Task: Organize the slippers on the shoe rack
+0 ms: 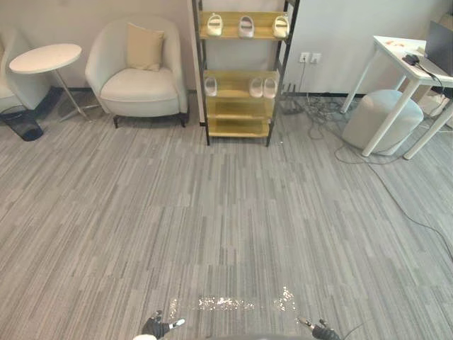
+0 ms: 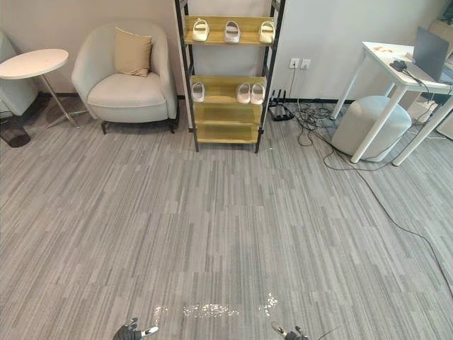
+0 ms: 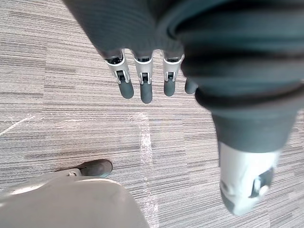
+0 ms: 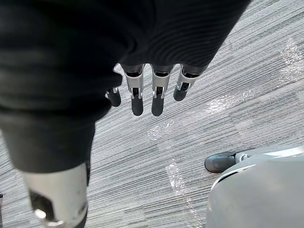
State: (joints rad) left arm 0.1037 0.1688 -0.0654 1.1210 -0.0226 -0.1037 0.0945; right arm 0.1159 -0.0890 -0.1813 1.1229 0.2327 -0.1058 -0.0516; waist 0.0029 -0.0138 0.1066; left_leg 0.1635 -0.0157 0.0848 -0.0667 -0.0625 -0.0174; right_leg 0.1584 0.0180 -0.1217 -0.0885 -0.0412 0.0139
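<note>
Wooden shoe rack (image 1: pixel 239 127) sits way off by the far wall (image 1: pixel 340 28), white slippers (image 1: pixel 245 26) three on its top shelf and three lower. Left hand (image 3: pixel 142 83) and right hand (image 4: pixel 158 92) both hang over grey floor (image 1: pixel 226 212), fingers straight, holding nothing.

A lounge-like office room: a soft armchair (image 1: pixel 139 74) left of the shoe rack (image 1: pixel 242 78), a white desk (image 1: pixel 410 78) on its right

The shoe rack (image 1: pixel 237 108) has light wooden shelves in a dark metal frame.
</note>
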